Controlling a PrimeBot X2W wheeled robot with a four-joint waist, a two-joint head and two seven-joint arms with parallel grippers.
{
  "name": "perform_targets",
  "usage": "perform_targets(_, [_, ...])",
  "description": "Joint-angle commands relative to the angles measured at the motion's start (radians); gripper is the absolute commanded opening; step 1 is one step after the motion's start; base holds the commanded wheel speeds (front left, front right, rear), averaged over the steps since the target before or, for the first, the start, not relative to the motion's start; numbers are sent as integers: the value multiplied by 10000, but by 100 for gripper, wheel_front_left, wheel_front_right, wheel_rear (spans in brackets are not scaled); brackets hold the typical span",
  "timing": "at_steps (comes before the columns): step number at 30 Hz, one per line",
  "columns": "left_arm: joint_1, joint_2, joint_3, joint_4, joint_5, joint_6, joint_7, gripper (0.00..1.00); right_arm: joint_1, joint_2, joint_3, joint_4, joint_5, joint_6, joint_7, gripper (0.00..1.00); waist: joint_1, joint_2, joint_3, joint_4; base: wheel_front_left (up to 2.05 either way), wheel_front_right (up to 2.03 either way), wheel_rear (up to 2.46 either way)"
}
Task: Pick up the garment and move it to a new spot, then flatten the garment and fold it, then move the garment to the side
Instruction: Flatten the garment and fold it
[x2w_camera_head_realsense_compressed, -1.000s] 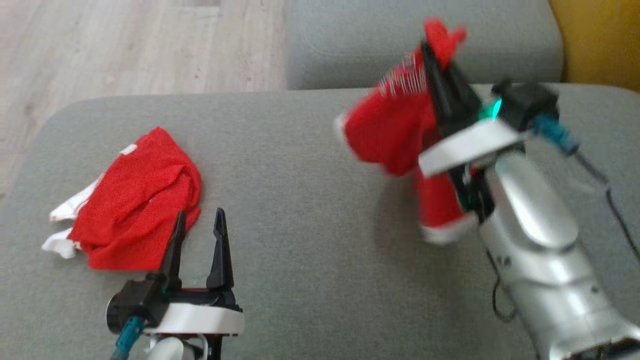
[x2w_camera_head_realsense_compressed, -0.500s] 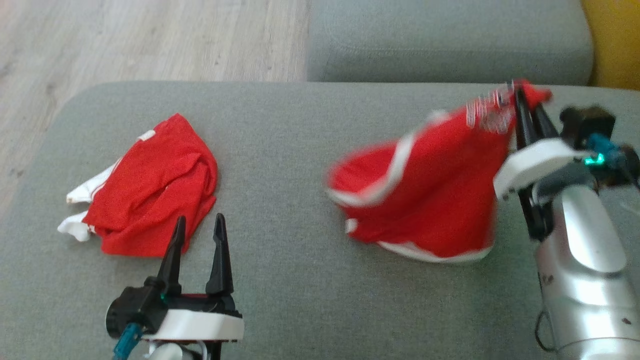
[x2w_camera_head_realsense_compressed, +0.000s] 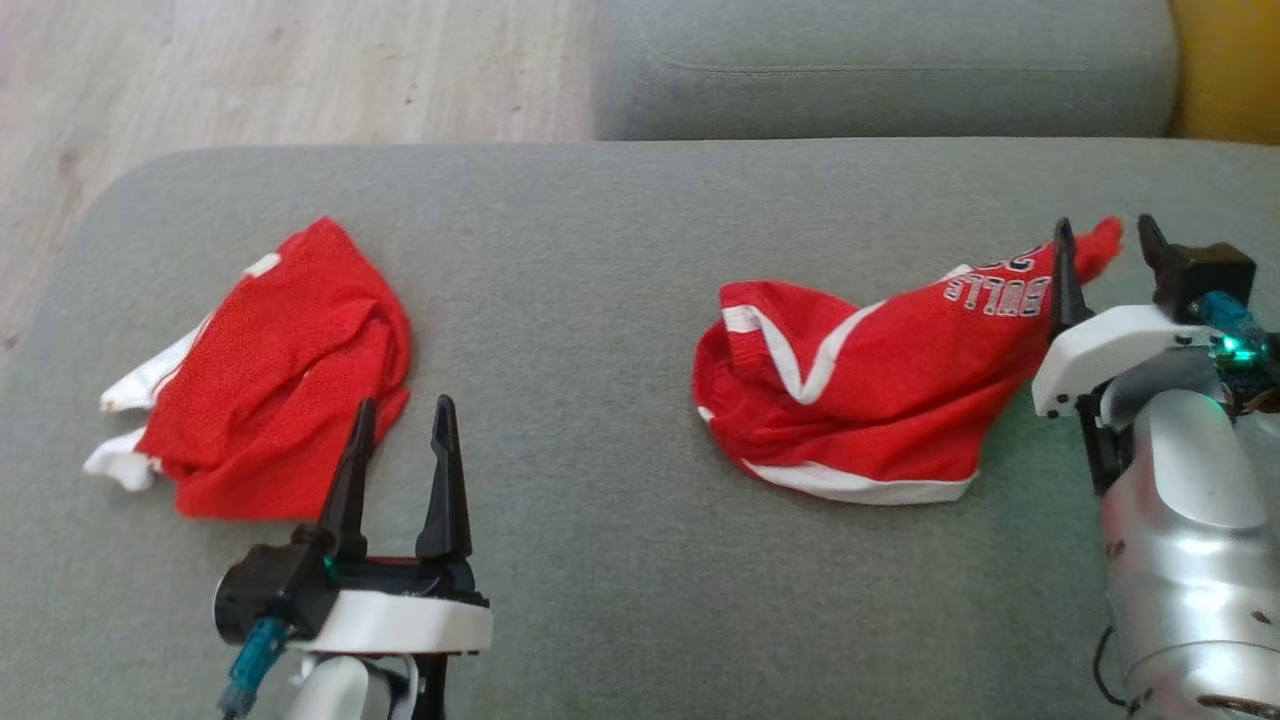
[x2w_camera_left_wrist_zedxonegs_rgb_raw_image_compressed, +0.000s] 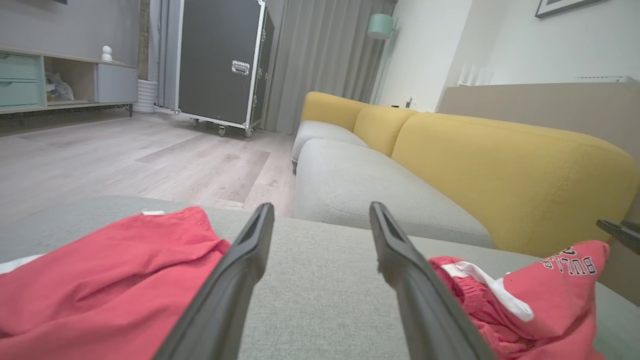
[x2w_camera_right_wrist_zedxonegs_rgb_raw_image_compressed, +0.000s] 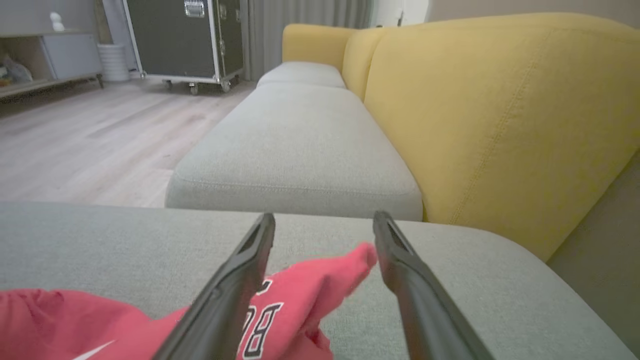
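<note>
Move step looks done: garment (x2w_camera_head_realsense_compressed: 850, 400) lies crumpled on the sofa seat (x2w_camera_head_realsense_compressed: 600, 300), 1 corner between wide-open right fingers (x2w_camera_head_realsense_compressed: 1064, 285), apparently ungripped; left fingers (x2w_camera_head_realsense_compressed: 352, 470) open, empty; flatten, fold, side-move remain.

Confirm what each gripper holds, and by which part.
Nothing held. Right gripper open, tip of the Bulls garment loose between its fingers; left gripper open, empty.
</note>
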Motion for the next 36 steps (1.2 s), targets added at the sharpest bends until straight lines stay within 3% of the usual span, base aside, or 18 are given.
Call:
perform_targets(1, [-366, 5, 320, -324, 9, -7, -51, 100, -351, 18, 402, -224, 309, -7, -240, 100, -1, -1, -77, -250, 0, 0, 0])
perform_targets(6, [-325, 5, 495, -451, 23, -15, -51, 100, 159, 18, 1990, -640, 1939, -7, -496, 100, -1, -1, -149, -990, 0, 0, 0])
perform_targets(13, [-336, 5, 537, -579, 51, -56, -51, 100, 2620, 18, 3557, -3485, 3503, -7, -514, 100, -1, -1, -122, -1891, 0, 0, 0])
perform_targets(19, [-361, 5, 593, -581, -38, -47, -51, 100, 4518, 18, 4190, -5354, 4210, -7, -515, 100, -1, -1, -110, -2217, 0, 0, 0])
perform_targets(28, [-411, 5, 494, -500, 30, -150, -51, 100, 5052, 18, 4188, -5965, 4442, -7, -516, 100, -1, -1, -27, -2268, 0, 0, 0])
perform_targets(36, [-396, 5, 498, -396, 100, -214, -51, 100, 5138, 18, 4413, -5037, 4076, -7, -300, 100, -1, -1, 11, -1968, 0, 0, 0])
